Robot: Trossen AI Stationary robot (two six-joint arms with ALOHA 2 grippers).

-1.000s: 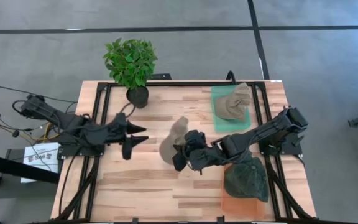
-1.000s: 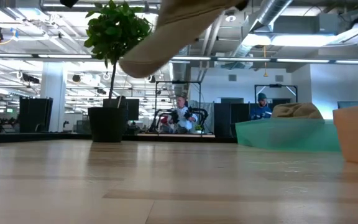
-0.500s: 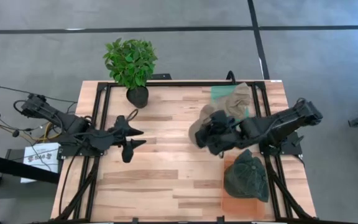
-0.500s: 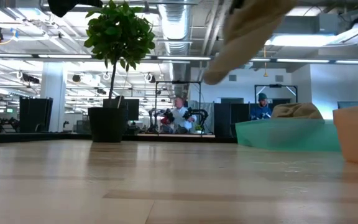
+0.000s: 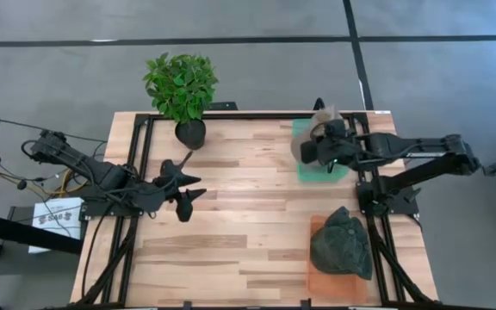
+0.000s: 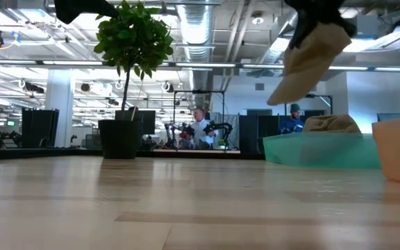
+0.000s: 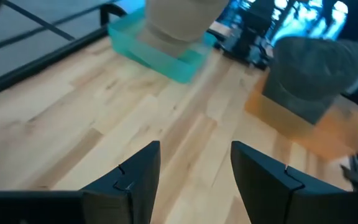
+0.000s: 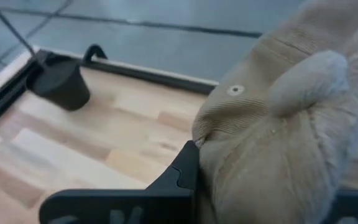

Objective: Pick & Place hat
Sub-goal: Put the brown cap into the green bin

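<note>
My right gripper point(image 5: 317, 148) is shut on a tan hat point(image 5: 301, 149), which it holds in the air above the teal tray point(image 5: 310, 170) at the table's far right. In the low view this hat point(image 6: 311, 55) hangs above the tray point(image 6: 318, 151). A second tan hat point(image 6: 332, 123) lies in the tray. A dark green hat point(image 5: 341, 245) lies on the orange tray point(image 5: 317, 280) at the near right. My left gripper point(image 5: 188, 182) is open and empty over the table's left part. My right gripper holds the tan hat by bunched fabric point(image 8: 213, 146) beside one dark finger point(image 8: 180, 177); the hat itself hides the other finger. The hat hangs tilted below the gripper, lifted clear of the tray and the table point(image 6: 304, 69).
A potted plant point(image 5: 182, 90) stands at the table's far left. Black rails point(image 5: 140, 172) run along the table's left and right sides. Bare wood point(image 5: 248, 215) lies between the two arms. People sit in the room beyond the table point(image 6: 201, 128).
My right gripper has carried the tan hat from the table's middle toward the far right, and it is now over the teal tray. The hat has stayed lifted clear, hanging below the gripper.
</note>
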